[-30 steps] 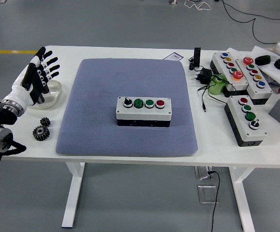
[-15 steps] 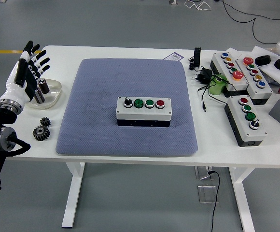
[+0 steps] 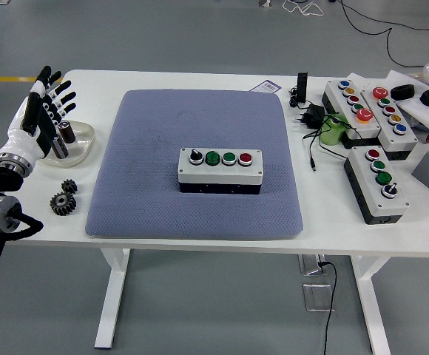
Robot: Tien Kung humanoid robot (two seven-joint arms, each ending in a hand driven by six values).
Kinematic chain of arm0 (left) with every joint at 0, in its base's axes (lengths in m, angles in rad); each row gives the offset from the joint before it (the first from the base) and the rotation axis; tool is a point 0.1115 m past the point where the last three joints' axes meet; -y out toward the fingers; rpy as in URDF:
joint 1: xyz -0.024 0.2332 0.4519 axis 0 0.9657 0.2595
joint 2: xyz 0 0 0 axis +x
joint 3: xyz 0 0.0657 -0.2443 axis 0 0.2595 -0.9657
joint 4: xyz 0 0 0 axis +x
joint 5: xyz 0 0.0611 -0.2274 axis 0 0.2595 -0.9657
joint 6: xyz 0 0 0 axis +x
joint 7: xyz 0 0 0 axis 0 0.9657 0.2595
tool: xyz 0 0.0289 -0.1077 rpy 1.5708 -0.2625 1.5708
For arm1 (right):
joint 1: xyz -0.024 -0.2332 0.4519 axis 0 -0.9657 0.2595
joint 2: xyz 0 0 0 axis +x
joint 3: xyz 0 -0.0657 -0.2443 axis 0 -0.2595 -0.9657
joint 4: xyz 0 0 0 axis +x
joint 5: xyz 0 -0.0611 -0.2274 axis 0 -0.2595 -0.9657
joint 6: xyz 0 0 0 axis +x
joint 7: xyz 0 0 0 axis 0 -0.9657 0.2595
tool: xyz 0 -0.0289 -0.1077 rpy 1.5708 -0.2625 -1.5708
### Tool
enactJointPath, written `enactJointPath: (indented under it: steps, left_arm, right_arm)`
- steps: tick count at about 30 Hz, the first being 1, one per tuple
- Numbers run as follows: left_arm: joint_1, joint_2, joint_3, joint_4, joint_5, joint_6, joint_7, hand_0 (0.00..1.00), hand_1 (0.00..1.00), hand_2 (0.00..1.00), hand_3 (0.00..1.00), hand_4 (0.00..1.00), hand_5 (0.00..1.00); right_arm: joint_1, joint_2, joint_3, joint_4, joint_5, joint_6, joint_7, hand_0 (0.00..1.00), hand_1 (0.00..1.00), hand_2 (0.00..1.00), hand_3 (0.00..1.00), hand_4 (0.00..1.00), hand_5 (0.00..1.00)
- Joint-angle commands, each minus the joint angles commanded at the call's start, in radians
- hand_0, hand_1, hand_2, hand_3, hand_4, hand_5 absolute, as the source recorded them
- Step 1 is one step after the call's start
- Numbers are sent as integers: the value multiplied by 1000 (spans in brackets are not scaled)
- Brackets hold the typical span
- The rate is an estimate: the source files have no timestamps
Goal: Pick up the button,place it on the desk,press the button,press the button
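Note:
A white button box (image 3: pixel 220 169) with a black knob, two green buttons and a red button lies in the middle of the grey-blue mat (image 3: pixel 197 163). My left hand (image 3: pixel 41 111) is raised at the far left edge of the table, fingers spread and empty, well left of the box. My right hand is not in view.
A clear dish (image 3: pixel 72 144) with small cylinders sits by my left hand, two black gears (image 3: pixel 63 200) in front of it. Several more button boxes (image 3: pixel 377 183), a plug with cable (image 3: pixel 312 118) and a green item (image 3: pixel 333 130) crowd the right side.
My left hand has drawn back to the left and slightly up, away from over the dish. The button box has not moved.

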Motion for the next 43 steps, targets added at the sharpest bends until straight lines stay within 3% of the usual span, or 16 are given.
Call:
enactJointPath:
  steps: [43]
  left_arm:
    - [2, 2, 15, 11, 16, 9, 20, 903, 906, 941, 954, 727, 998]
  right_arm:
    - [-1, -3, -2, 2, -28, -7, 3, 639, 548, 580, 631, 234, 259]
